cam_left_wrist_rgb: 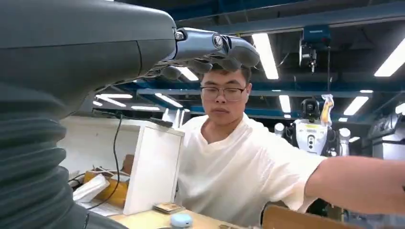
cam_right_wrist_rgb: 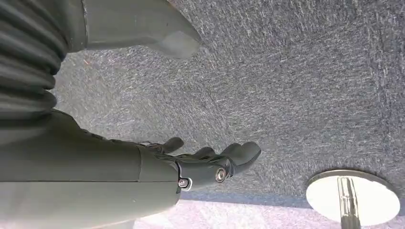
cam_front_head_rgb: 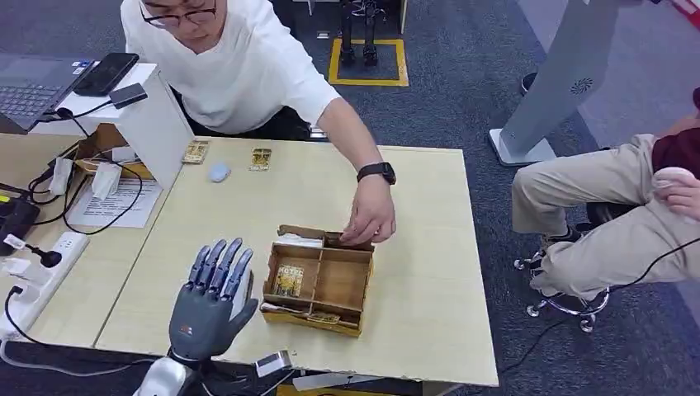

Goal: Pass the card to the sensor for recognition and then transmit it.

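The left hand (cam_front_head_rgb: 211, 299) hovers over the table (cam_front_head_rgb: 429, 313) just left of the wooden box (cam_front_head_rgb: 318, 280), fingers spread, palm empty. A card (cam_front_head_rgb: 288, 280) stands in the box's front-left compartment, long axis running toward the person. That person's hand (cam_front_head_rgb: 369, 216) rests on the box's far rim. The right hand (cam_right_wrist_rgb: 210, 167) hangs above grey carpet (cam_right_wrist_rgb: 296, 71), fingers loosely apart, holding nothing.

Head view high above table (cam_front_head_rgb: 413, 190), left wrist low facing person (cam_left_wrist_rgb: 229, 157), right wrist floorward
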`<act>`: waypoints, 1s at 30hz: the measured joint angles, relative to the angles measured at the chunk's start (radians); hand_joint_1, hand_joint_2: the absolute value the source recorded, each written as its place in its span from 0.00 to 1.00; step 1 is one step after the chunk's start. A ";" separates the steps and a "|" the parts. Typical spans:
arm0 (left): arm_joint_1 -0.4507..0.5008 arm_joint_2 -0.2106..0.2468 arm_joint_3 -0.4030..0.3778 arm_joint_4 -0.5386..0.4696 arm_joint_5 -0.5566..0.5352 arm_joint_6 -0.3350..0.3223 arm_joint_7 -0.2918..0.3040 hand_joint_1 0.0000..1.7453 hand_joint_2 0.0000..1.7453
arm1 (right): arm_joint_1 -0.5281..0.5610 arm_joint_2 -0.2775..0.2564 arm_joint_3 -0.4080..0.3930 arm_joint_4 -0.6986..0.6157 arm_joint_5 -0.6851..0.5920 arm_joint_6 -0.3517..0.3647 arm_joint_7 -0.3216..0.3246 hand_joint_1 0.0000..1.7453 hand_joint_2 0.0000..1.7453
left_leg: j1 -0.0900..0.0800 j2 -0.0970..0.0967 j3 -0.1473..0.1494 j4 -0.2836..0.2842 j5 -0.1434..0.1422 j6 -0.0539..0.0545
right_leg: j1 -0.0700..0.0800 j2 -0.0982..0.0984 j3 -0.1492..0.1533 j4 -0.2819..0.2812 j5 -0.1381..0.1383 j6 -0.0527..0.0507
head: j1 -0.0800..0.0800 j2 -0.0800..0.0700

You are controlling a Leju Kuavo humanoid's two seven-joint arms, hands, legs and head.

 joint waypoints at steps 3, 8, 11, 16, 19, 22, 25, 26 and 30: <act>0.018 0.011 0.000 0.007 -0.034 0.000 -0.010 0.00 1.00 | 0.000 0.000 0.000 0.000 0.000 0.000 0.000 0.00 1.00 | 0.000 0.000 0.000 0.000 0.000 0.000 | 0.000 0.000 0.000 0.000 0.000 0.000 | 0.000 0.000; 0.041 0.032 0.000 0.022 -0.062 0.000 -0.010 0.00 1.00 | 0.000 0.000 -0.003 0.000 0.000 0.000 0.000 0.00 1.00 | 0.000 0.000 0.000 0.000 0.000 0.000 | 0.000 0.000 0.000 0.000 0.000 0.000 | 0.000 0.000; 0.049 0.053 0.000 0.034 -0.076 0.000 -0.010 0.00 1.00 | 0.001 0.000 -0.010 0.000 0.000 0.000 0.000 0.00 1.00 | 0.000 0.000 0.000 0.000 0.000 0.000 | 0.000 0.000 0.000 0.000 0.000 0.000 | 0.000 0.000; 0.053 0.087 0.000 0.049 -0.087 -0.004 0.011 0.00 1.00 | 0.001 0.000 -0.019 0.000 -0.001 0.000 -0.002 0.00 1.00 | 0.000 0.000 0.000 0.000 0.000 0.000 | 0.000 0.000 0.000 0.000 0.000 0.000 | 0.000 0.000; 0.054 0.107 0.000 0.054 -0.098 -0.016 0.032 0.00 1.00 | 0.001 0.000 -0.020 0.000 -0.004 0.000 -0.003 0.00 1.00 | 0.000 0.000 0.000 0.000 0.000 0.000 | 0.000 0.000 0.000 0.000 0.000 0.000 | 0.000 0.000; 0.054 0.123 -0.008 0.059 -0.099 -0.034 0.053 0.00 1.00 | 0.001 0.000 -0.020 0.000 -0.012 0.000 -0.003 0.00 1.00 | 0.000 0.000 0.000 0.000 0.000 0.000 | 0.000 0.000 0.000 0.000 0.000 0.000 | 0.000 0.000; 0.054 0.139 -0.021 0.061 -0.101 -0.044 0.064 0.00 1.00 | 0.002 0.000 -0.020 0.000 -0.012 0.000 -0.003 0.00 1.00 | 0.000 0.000 0.000 0.000 0.000 0.000 | 0.000 0.000 0.000 0.000 0.000 0.000 | 0.000 0.000; 0.053 0.144 -0.027 0.061 -0.102 -0.048 0.067 0.00 1.00 | 0.002 0.000 -0.020 0.000 -0.013 0.000 -0.003 0.00 1.00 | 0.000 0.000 0.000 0.000 0.000 0.000 | 0.000 0.000 0.000 0.000 0.000 0.000 | 0.000 0.000; 0.052 0.160 -0.060 0.061 -0.096 -0.067 0.084 0.00 1.00 | 0.003 0.000 -0.020 0.000 -0.014 0.000 -0.003 0.00 1.00 | 0.000 0.000 0.000 0.000 0.000 0.000 | 0.000 0.000 -0.001 0.000 0.000 0.000 | 0.000 0.000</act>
